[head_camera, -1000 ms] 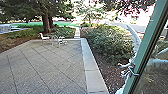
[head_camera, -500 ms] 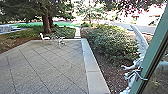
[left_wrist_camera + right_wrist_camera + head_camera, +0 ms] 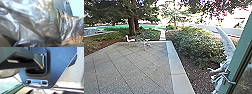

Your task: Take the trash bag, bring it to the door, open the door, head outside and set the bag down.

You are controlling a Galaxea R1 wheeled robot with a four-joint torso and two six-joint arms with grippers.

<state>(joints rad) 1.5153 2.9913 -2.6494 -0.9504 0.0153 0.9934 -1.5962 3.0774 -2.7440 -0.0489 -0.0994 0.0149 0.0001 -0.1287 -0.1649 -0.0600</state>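
Trash bag [image 3: 31,21] at left jaws

We see grey paving [image 3: 134,67] at eleven o'clock, crossed by a dark diagonal grid, and a paler grey kerb [image 3: 177,65] at twelve. At one, the hedge [image 3: 197,47] is green flecked lighter, the soil [image 3: 197,78] brown. At two, the door [image 3: 241,56] is teal. Our bag [image 3: 28,25] is silver, streaked white, with orange-brown patches.

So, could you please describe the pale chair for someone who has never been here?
Find the paved patio, then its far edge, towards the tree trunks. The chair is there, left of the other pale furniture, its back upright.
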